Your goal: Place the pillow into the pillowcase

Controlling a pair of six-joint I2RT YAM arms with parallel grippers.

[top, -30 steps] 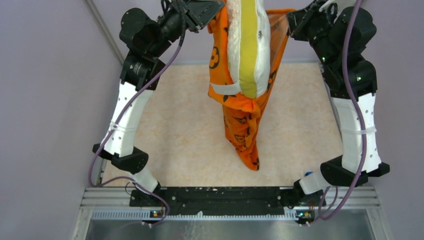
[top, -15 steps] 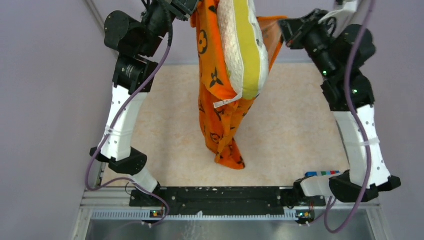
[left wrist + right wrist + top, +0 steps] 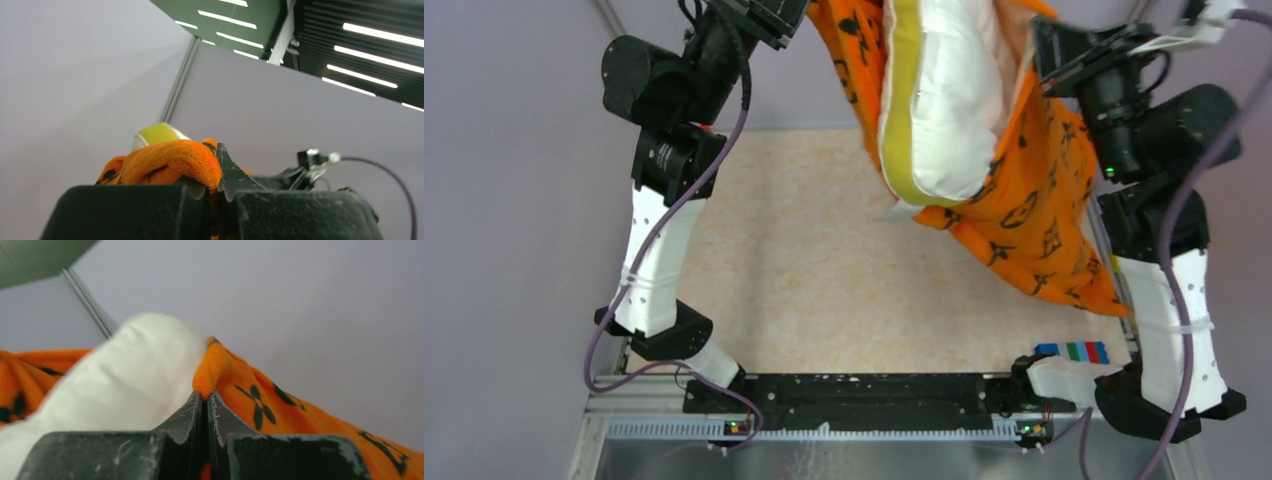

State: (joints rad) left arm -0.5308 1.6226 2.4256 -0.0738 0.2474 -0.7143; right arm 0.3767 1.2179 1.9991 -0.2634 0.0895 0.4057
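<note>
Top external view: a plump white cushion-shaped pillow (image 3: 954, 100), quilted on its faces and edged with a yellow band, hangs high above the mottled beige tabletop (image 3: 794, 280). It is partly wrapped in a floppy bright orange fleece pillowcase (image 3: 1034, 220) printed with black flower and monogram marks. The pillow's lower end and one yellow-trimmed side stick out of the fabric, and a small white tag (image 3: 902, 212) pokes out at its bottom corner. The slack part of the sack droops below and to the right, its lowest corner near the table's right edge (whether it touches the surface is hard to judge from above).

Both arms are raised steeply, their forearms bent inward at the top of the frame, one on each side of the bundle. In the left wrist view, the left gripper (image 3: 216, 172) has its jaws pressed together on a rolled orange hem of the pillowcase, with the yellow trim showing just behind it. In the right wrist view, the right gripper (image 3: 205, 397) has its jaws closed tight on a fold of the same orange fleece, and the white pillow bulges just beside it.
</note>
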